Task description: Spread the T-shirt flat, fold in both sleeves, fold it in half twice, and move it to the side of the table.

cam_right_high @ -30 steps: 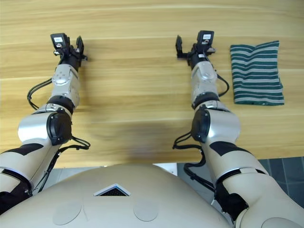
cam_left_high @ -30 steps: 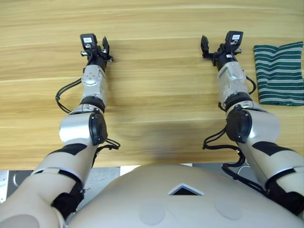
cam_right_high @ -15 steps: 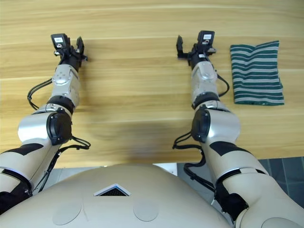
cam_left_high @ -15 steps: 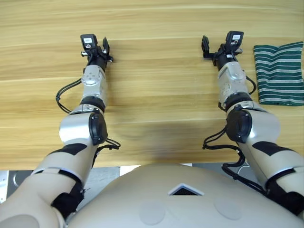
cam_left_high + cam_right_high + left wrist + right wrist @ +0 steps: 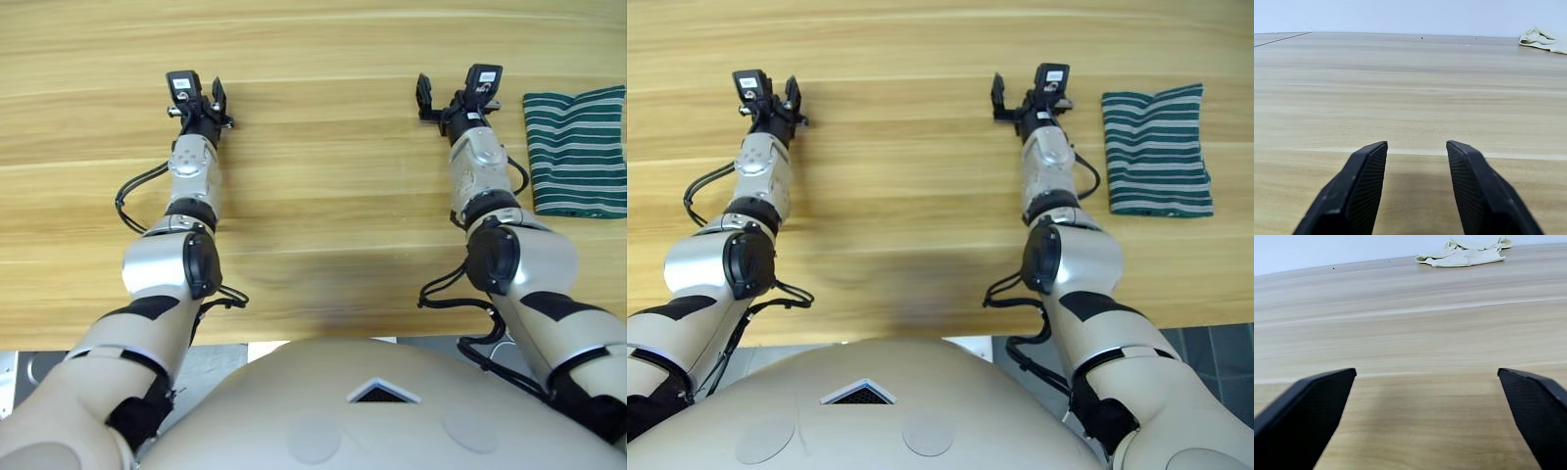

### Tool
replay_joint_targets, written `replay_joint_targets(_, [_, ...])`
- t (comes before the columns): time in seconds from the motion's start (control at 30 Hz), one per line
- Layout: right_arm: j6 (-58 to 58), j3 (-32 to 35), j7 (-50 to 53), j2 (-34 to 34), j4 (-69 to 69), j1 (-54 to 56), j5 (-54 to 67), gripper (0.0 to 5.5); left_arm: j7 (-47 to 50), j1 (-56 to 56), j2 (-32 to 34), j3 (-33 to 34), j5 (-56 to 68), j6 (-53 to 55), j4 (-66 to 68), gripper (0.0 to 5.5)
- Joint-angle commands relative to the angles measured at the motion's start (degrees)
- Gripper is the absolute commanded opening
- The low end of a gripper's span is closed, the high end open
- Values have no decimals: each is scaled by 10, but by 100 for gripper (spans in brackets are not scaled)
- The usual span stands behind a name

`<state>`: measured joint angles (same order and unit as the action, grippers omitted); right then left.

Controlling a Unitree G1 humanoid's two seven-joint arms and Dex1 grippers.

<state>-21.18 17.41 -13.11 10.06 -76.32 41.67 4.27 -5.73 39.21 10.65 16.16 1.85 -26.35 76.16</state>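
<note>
The T-shirt (image 5: 576, 149), dark green with pale stripes, lies folded into a compact rectangle at the right side of the wooden table (image 5: 323, 196). My right gripper (image 5: 453, 93) stands open and empty just left of the shirt, apart from it. Its black fingers (image 5: 1308, 401) are spread wide over bare wood. My left gripper (image 5: 199, 93) rests far from the shirt, on the left of the table. It too is open, with nothing between its fingers (image 5: 1369, 181).
A crumpled pale cloth (image 5: 1464, 252) lies on the far part of the table, also seen as the pale cloth (image 5: 1542, 39) from the left wrist. Bare wood stretches between and ahead of both arms. The table's near edge (image 5: 323, 338) runs close to my torso.
</note>
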Motion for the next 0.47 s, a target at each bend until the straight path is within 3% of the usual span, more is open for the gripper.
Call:
replay_joint_targets(0.03, [5,0,5,2,-4,15,-5,536,-4,0,0,-2,-5,8,6,225])
replay_joint_targets(0.47, [6,3,5,1,-4,16,-10,536,-9,-1,1,-2,-8,11,6,225])
